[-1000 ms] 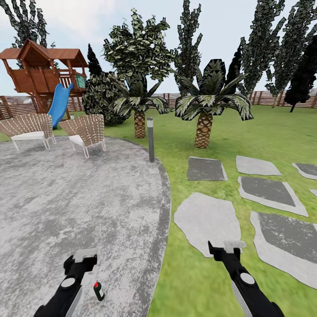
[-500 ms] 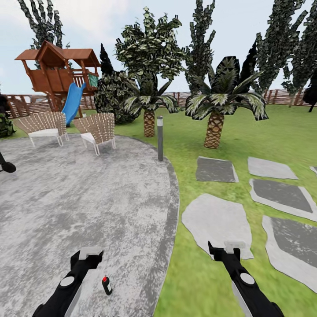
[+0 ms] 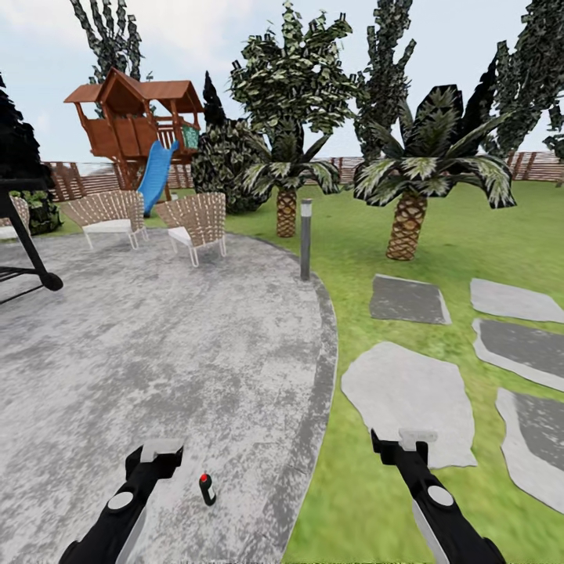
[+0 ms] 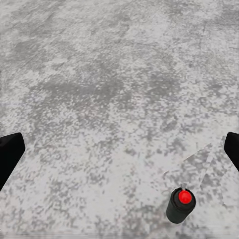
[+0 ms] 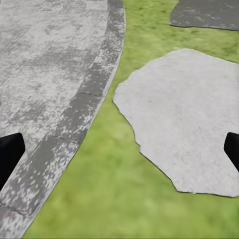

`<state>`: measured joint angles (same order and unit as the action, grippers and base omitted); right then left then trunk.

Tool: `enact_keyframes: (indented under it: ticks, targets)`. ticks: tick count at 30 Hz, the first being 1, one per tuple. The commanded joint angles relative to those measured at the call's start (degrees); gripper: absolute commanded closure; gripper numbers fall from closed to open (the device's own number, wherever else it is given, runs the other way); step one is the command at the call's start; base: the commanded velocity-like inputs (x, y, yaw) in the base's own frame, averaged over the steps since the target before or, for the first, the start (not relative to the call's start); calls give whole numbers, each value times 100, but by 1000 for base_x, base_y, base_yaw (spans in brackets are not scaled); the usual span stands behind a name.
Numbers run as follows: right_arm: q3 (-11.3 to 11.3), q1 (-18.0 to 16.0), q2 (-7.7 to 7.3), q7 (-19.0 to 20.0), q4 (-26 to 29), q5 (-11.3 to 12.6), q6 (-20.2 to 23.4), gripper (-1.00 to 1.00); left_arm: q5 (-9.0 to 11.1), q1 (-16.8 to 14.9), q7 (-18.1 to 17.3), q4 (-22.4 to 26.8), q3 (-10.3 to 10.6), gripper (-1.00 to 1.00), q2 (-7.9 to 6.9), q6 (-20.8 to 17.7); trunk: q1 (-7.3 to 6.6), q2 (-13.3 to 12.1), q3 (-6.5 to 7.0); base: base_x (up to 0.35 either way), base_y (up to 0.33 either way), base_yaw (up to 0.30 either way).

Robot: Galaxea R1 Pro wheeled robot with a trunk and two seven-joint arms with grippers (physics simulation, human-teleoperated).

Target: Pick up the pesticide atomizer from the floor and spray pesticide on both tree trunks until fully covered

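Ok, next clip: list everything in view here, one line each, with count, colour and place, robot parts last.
pesticide atomizer: one, dark with red cap, upright on patio near left gripper.
patio: one, grey, left half.
lawn: green, right side.
stepping stones: several, grey, in lawn.
chairs: three, wicker, patio's far edge.
post: one, grey, patio rim.
palms: two, short, beyond post.
playhouse: brown, blue slide, far left.
fence: brown, background.
left gripper: black, fingers apart.
right gripper: black, fingers apart, over lawn.

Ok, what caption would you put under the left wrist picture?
Open left gripper above the grey patio, with a small red-topped spray bottle standing at the lower right.
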<state>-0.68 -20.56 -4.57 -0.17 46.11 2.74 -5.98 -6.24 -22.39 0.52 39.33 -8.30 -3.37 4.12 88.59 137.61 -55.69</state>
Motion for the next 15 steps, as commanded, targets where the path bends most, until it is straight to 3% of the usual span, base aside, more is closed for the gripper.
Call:
enact_keyframes:
  ticks: [1, 15]
  targets:
    - [-1, 0, 0, -2, 4, 2, 0, -100, 0, -1, 0, -2, -2, -100, -1, 1, 22, 42, -28, 0, 0, 55]
    - [4, 5, -5, -8, 0, 2, -3, -100, 0, -2, 1, -5, -9, -100, -5, 1, 311, 565, -389, 0, 0, 6]
